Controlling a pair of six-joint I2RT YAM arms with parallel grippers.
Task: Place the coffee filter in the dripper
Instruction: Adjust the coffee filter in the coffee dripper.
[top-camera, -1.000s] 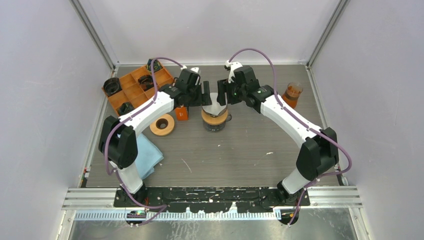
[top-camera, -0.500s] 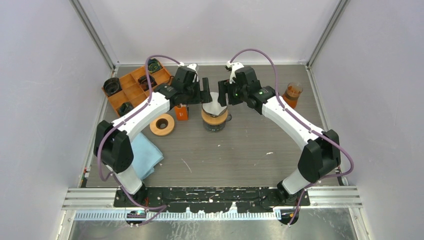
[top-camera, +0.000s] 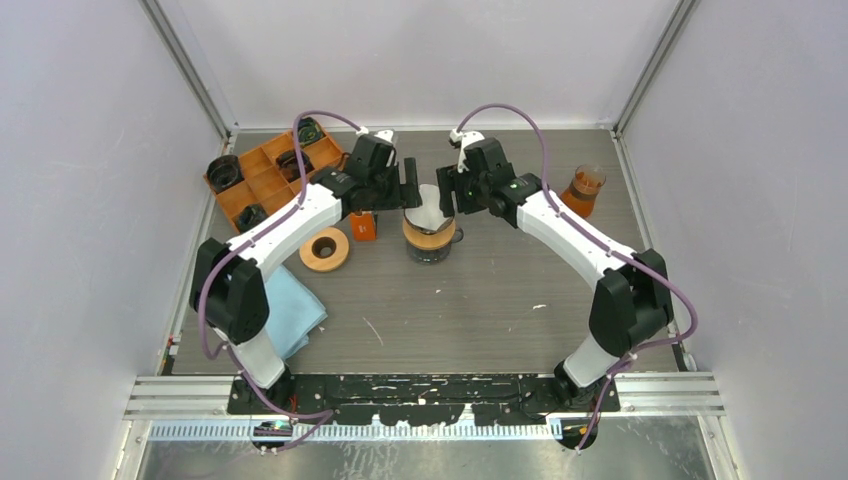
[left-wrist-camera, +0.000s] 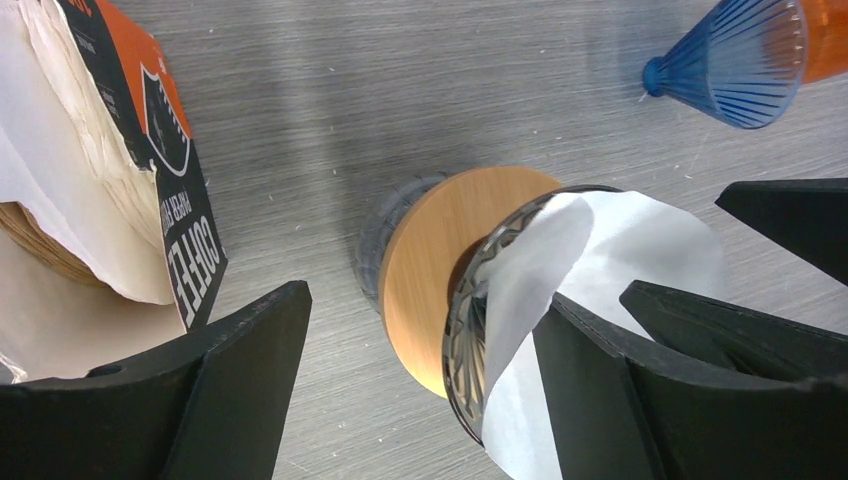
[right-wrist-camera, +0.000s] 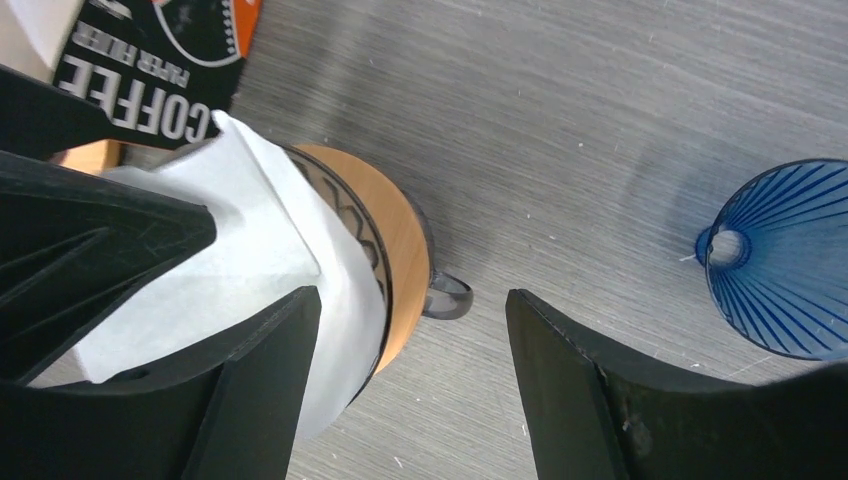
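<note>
Seen from above, the dripper (top-camera: 431, 240) stands on the table (top-camera: 480, 300), a little toward 12 o'clock from centre. The white coffee filter (top-camera: 428, 207) sits in its mouth and pokes up past the rim. The wrist views show the paper creased, lying inside the ribbed glass cone above the wooden collar.

The 2 grippers flank the filter. The left gripper (top-camera: 410, 188) is at 11 o'clock from the dripper and the right gripper (top-camera: 446, 190) at 1 o'clock. Both have their jaws spread wide and neither has hold of anything. In each wrist view 1 finger overlaps the paper's edge (whether it touches, I cannot tell), while the other finger stands clear of the dripper.

From the dripper:
- An orange-and-black filter pack (top-camera: 363, 226) is just beside it at 9 o'clock.
- A wooden ring (top-camera: 325, 249) lies beyond the pack.
- An orange tray (top-camera: 268, 172) lies at 10 o'clock.
- A blue cloth (top-camera: 297, 312) lies at 8 o'clock.
- An orange glass vessel (top-camera: 583, 190) stands between 2 and 3 o'clock.
- A blue cone (right-wrist-camera: 778, 262) lies on its side, closer in than that vessel.
</note>
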